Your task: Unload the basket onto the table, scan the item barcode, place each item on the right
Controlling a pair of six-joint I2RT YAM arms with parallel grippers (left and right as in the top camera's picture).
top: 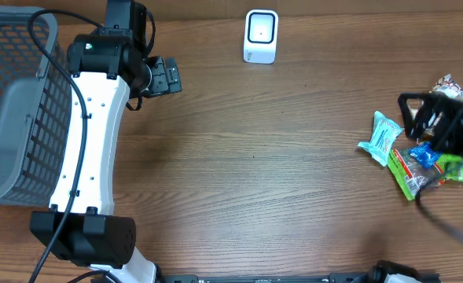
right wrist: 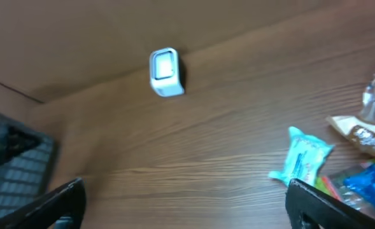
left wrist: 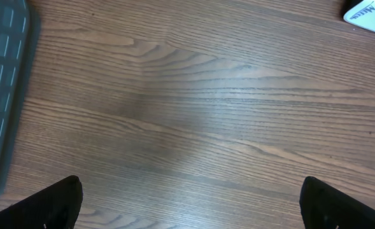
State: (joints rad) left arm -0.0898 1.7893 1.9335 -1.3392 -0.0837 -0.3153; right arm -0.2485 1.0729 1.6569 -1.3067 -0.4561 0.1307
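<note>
Right claw (right wrist: 184, 194) gapes wide above snack packets (top: 382, 135).

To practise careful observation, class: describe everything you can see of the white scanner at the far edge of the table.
The scanner is a small white box with rounded corners, plastic by its look. Its face holds a pale window in a darker frame. The left wrist view catches blue lettering on it, too cut off to read. It stands upright near the far middle of the wooden table, resting on it, with nothing else touching it.
</note>
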